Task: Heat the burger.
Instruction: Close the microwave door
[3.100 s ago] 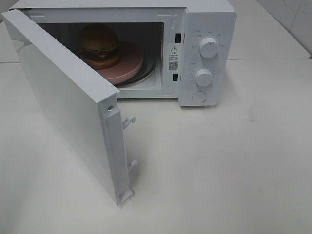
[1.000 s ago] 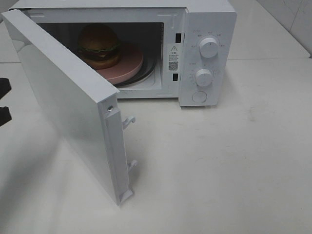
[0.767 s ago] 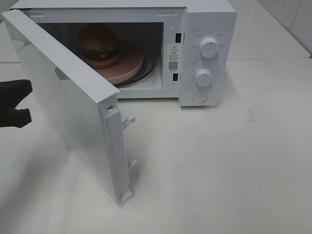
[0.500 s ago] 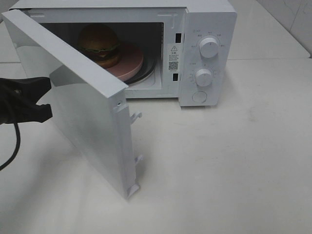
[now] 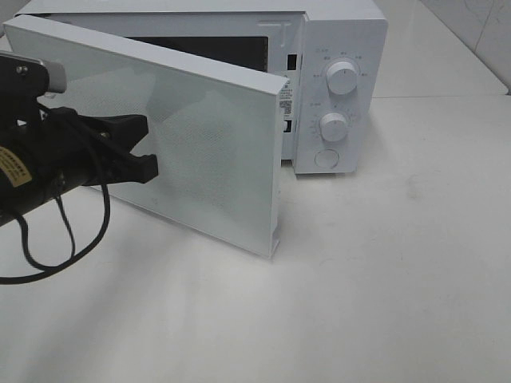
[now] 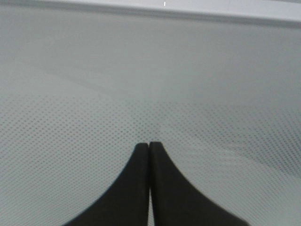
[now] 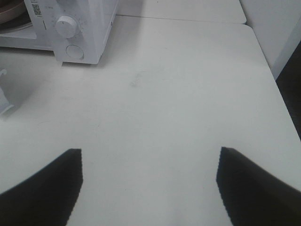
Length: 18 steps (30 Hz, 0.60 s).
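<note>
burger: not visible from the high camera. The microwave door stands across the opening and hides it, so I can't confirm its spot inside. Only a thin dark strip of the cavity shows above the door's top edge, with nothing readable in it

right wrist view: a brownish sliver inside the opening at the frame corner, cut off, can't tell what it is

door: ajar, hinged on the left, free edge standing off the front of the body near the control panel. It covers part of the sticker by the latch slots

left end effector: fingers together with nothing between them, tips against the door's outer dotted face. The high view has it at the door's left half, arm cut off by the frame edge, with a black cable looping down to the desk

panel: two white knobs, upper and lower, round button below them. Labels are too small to read

right end effector: out of the high view. In its own wrist view the fingers are wide apart, holding nothing, over bare desk, well apart from the microwave
</note>
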Available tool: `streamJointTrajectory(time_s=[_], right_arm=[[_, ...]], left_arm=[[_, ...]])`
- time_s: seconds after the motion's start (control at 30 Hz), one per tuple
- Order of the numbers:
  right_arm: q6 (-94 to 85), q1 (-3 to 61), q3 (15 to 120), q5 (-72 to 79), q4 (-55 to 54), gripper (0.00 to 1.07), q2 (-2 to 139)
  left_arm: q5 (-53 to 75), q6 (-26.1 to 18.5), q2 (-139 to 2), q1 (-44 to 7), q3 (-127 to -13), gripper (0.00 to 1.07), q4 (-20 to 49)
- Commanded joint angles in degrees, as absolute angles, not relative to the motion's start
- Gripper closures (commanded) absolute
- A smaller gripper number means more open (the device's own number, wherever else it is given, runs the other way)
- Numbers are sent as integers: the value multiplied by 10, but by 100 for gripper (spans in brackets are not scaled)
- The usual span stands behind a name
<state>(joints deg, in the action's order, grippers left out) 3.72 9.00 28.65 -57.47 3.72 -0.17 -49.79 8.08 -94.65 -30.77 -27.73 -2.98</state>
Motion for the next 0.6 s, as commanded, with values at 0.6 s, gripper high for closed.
streamJointTrajectory(time_s=[0.6], right_arm=[[39, 87, 286, -569, 40, 31, -21]], left_arm=[[-425, -72, -1040, -421, -464, 107, 242]])
